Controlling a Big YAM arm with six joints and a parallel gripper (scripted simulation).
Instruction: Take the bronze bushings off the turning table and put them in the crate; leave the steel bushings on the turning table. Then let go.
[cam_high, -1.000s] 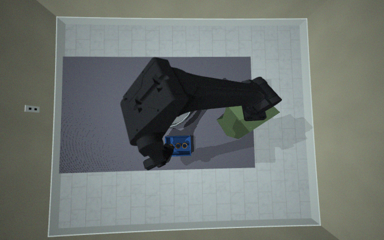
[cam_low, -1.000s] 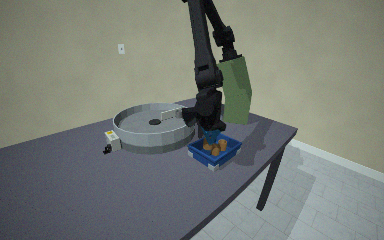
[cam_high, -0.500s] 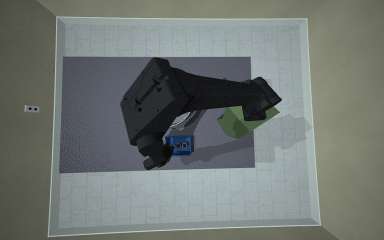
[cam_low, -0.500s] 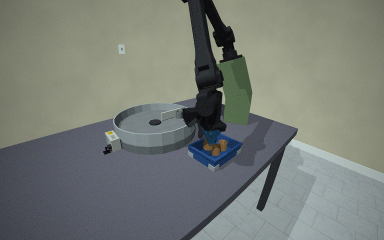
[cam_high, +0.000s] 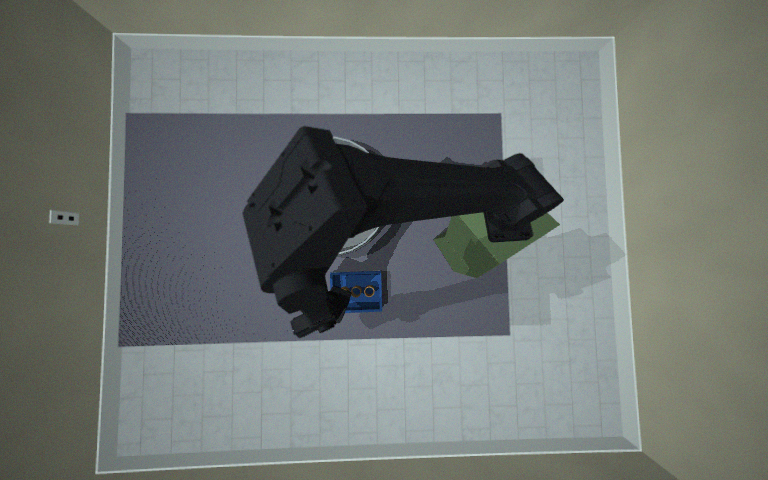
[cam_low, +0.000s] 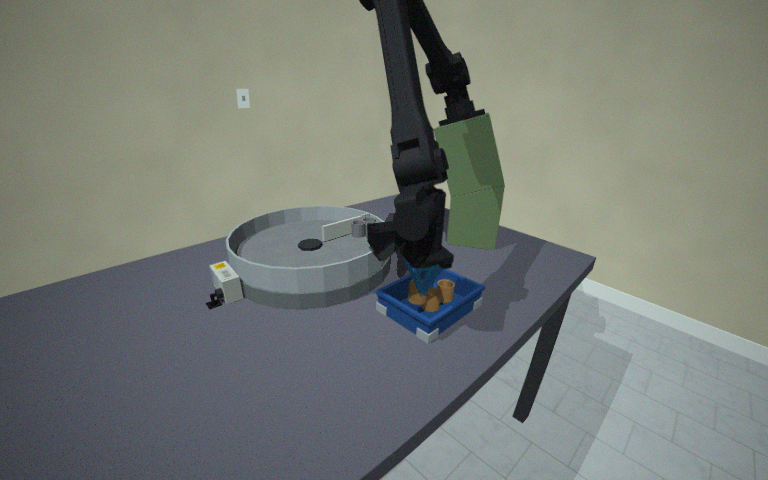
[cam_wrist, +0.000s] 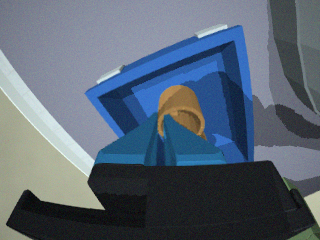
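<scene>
My gripper is shut on a bronze bushing and holds it low inside the blue crate. In the side view the fingers reach down into the crate, and bronze bushings lie there beside them. From above I see two bronze rings in the crate; the arm hides the crate's left end. The round grey turning table stands to the left of the crate. One steel bushing sits on it by the white bar near the rim.
A green block stands behind the crate under the arm's base. A small white control box sits at the turning table's front left. The table's right edge is close to the crate.
</scene>
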